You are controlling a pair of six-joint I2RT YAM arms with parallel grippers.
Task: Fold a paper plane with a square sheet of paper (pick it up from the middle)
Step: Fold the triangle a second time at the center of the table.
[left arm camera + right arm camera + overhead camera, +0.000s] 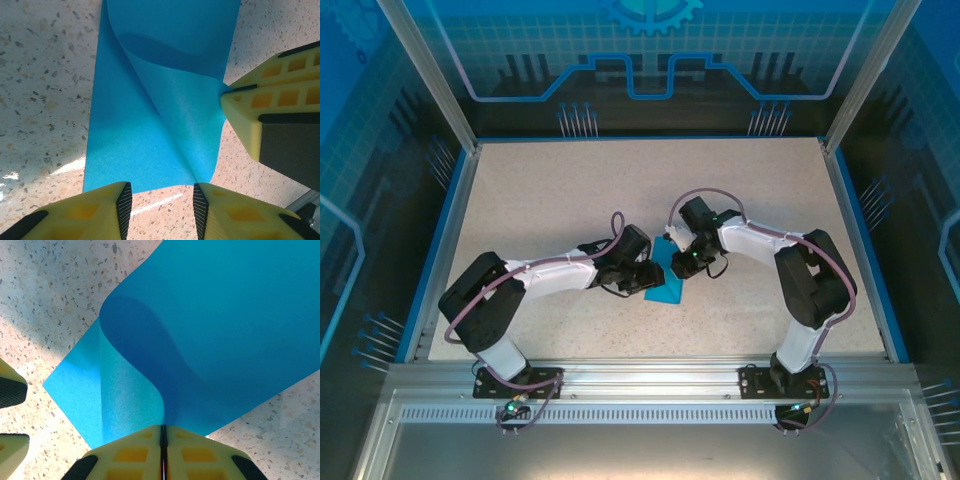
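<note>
The square sheet of paper [667, 288] is bright blue and lies at the table's middle between both arms. My right gripper [162, 431] is shut on one edge of the sheet [225, 330] and holds that part up, so it curls over the flat part. In the left wrist view the sheet [150, 125] shows a raised fold running to the pinched spot by the right gripper's fingers [255, 107]. My left gripper [162, 200] stands open at the sheet's near edge, with bare table between its jaws. Its right tip sits by the sheet's corner.
The speckled table [560, 200] has a blue rim [438, 240] along its sides and an aluminium rail at the front. Both arms reach in toward the centre, their grippers close together. The left gripper's fingers [10, 390] show at the right wrist view's left edge.
</note>
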